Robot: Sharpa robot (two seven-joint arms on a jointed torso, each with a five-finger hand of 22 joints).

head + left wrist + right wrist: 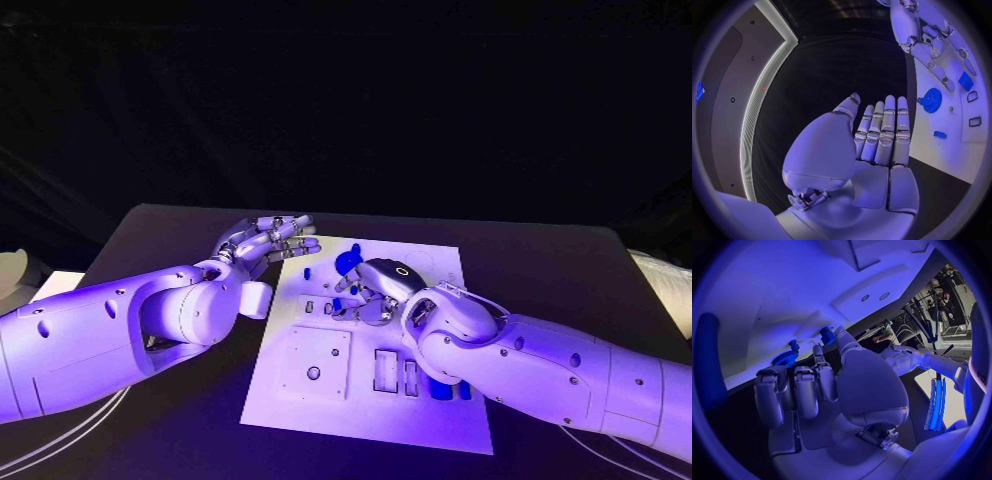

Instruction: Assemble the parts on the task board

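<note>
Right arm: The white forearm swept in from the lower right of the head view, nearest the camera, and crossed the lower right of the task board (368, 405).
Right hand: The right hand (378, 290) was poised palm-down over the middle of the board, fingers curled; whether they pinched anything could not be told. In its wrist view the fingertips (773, 377) hung just above a blue gear (786, 358).
Left hand: The left hand (270, 240) was held at the board's upper left edge, fingers straight and side by side, holding nothing; its wrist view showed the flat palm (879, 150) raised over the dark tabletop (817, 75).
Task board: The white plate lay at the centre of the tabletop (173, 225), below mid-frame.
Parts: A blue gear (930, 99) lay on the board beside a small blue block (940, 134); a blue cube (965, 80) sat farther along. Blue bars (450, 390) stood near the board's lower right, by the right forearm.
</note>
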